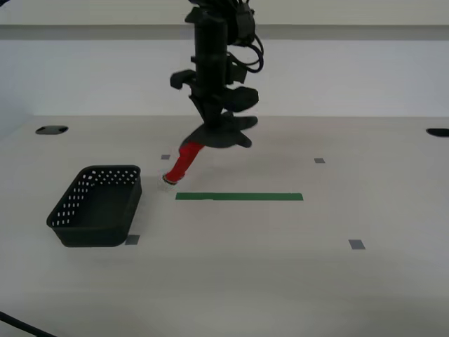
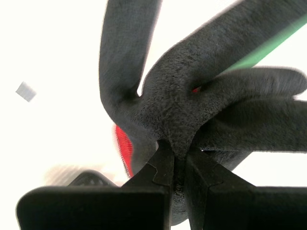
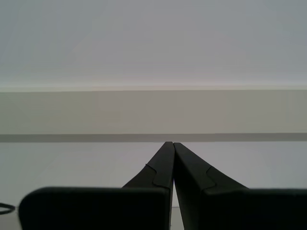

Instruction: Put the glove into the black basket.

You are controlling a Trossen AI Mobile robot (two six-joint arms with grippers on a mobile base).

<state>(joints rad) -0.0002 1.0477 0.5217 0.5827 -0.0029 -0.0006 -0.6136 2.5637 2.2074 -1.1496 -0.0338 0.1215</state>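
Note:
My second gripper [image 1: 214, 126] is shut on the glove [image 1: 223, 133] and holds it above the table; the red cuff [image 1: 184, 163] hangs down toward the exterior view's left, its end near or on the table. In the second wrist view the jaws [image 2: 176, 163] pinch the dark grey rubbery palm [image 2: 177, 100], with its fingers spread out and a bit of red cuff [image 2: 123, 143] behind. The black basket [image 1: 98, 205] stands empty on the table, to the exterior view's left of the glove. My first gripper [image 3: 171, 146] is shut on nothing and faces a wall; it does not show in the exterior view.
A green tape strip [image 1: 238, 197] lies on the white table [image 1: 280, 281] just in front of the glove. Small grey squares [image 1: 356, 244] mark the tabletop. Dark holes [image 1: 51, 130] sit at the table's far corners. A cable crosses the near corner on the exterior view's left.

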